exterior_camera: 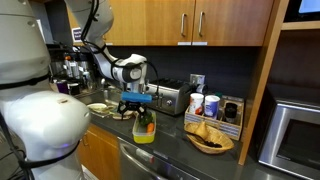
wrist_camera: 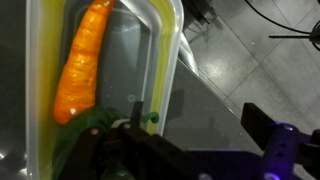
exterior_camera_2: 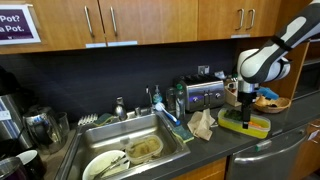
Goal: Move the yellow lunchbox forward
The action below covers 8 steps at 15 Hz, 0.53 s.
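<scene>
The yellow lunchbox (exterior_camera_2: 250, 127) is sitting on the counter (exterior_camera_2: 200, 150) close to the front edge, near the toaster (exterior_camera_2: 205, 95). You can see a carrot (wrist_camera: 85, 60) inside it. The hand (exterior_camera_2: 247, 104) is right down on it with fingers spread wide. In the wrist view one finger looks to be inside the rim and the other outside.

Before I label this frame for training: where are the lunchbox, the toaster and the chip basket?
lunchbox (exterior_camera_2: 247, 124), exterior view, its yellow top.
toaster (exterior_camera_2: 205, 96), exterior view, its metal side.
basket (exterior_camera: 212, 148), exterior view, its tan front rim.
</scene>
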{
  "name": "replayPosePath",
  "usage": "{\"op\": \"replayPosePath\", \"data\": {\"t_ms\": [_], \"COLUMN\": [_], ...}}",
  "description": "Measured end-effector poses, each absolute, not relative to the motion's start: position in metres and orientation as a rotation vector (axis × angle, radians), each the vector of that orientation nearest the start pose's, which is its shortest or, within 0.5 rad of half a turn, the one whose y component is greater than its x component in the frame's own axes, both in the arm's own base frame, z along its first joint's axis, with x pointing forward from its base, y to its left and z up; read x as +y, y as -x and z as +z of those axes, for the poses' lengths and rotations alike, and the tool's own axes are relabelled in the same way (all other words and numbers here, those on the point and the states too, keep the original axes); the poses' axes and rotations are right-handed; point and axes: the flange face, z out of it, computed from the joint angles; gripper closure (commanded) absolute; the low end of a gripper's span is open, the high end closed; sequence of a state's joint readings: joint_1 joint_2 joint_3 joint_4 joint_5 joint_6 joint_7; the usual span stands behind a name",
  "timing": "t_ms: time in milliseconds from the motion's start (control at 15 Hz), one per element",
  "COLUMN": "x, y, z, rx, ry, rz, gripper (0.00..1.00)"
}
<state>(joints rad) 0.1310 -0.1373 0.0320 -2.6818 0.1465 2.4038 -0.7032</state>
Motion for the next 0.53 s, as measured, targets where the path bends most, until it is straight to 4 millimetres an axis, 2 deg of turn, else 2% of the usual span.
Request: {"op": "replayPosePath", "data": {"t_ms": [533], "x": [0.0544], "y": [-0.3824], "z": [0.2606], "rx": [-1.041], "ry": [2.817], "rz": [0.162], "gripper": [0.0]}}
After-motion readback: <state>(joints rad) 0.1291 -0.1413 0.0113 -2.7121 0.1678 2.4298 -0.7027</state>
